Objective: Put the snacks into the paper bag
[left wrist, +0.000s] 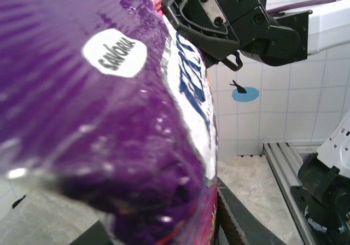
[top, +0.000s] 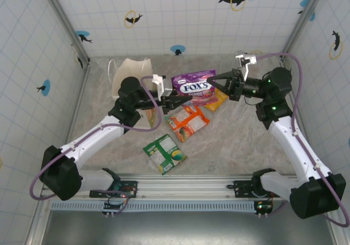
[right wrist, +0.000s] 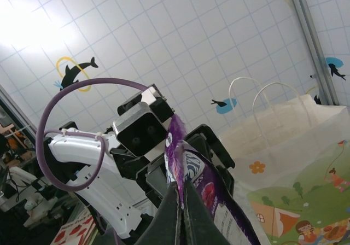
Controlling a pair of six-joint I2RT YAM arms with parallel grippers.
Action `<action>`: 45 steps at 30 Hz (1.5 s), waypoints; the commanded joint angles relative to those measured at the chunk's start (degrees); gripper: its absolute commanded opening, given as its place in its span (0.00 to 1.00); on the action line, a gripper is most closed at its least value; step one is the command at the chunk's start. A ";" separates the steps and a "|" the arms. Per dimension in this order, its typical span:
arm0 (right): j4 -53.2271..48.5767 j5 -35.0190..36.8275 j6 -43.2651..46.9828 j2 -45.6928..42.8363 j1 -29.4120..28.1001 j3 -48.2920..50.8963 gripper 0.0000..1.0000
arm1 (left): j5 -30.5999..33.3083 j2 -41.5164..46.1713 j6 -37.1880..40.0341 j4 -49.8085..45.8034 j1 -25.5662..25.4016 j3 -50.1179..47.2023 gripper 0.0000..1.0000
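Observation:
A purple snack packet [top: 192,86] with white lettering hangs in the air between both arms. My right gripper [top: 213,81] is shut on its right edge, and the right wrist view shows the crimped seam pinched between my closed fingers [right wrist: 180,186]. My left gripper [top: 176,98] holds the packet's lower left end. In the left wrist view the bulging purple packet [left wrist: 109,119] fills the gap between my fingers and presses on the right finger [left wrist: 240,217]. The white paper bag [top: 131,75] stands at the back left, behind my left arm. It rises to the left of the packet [right wrist: 295,146].
On the table below lie an orange-red packet [top: 188,122], a green packet [top: 164,153] nearer the front, and a yellow-orange packet [top: 217,100] under my right gripper. Tiled walls close in the left, back and right sides.

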State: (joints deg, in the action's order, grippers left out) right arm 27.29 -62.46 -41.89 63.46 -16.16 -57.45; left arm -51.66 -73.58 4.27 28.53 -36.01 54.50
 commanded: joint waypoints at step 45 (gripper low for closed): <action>-11.81 31.55 10.68 -4.75 -6.48 14.99 0.66 | 48.29 3.94 -4.99 -38.89 20.71 22.23 0.01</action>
State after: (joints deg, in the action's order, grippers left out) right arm 16.08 -31.92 -32.36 58.46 -22.17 -43.38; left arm -5.17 -71.90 -2.22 -6.81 -15.42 77.49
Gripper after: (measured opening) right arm 0.660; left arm 0.164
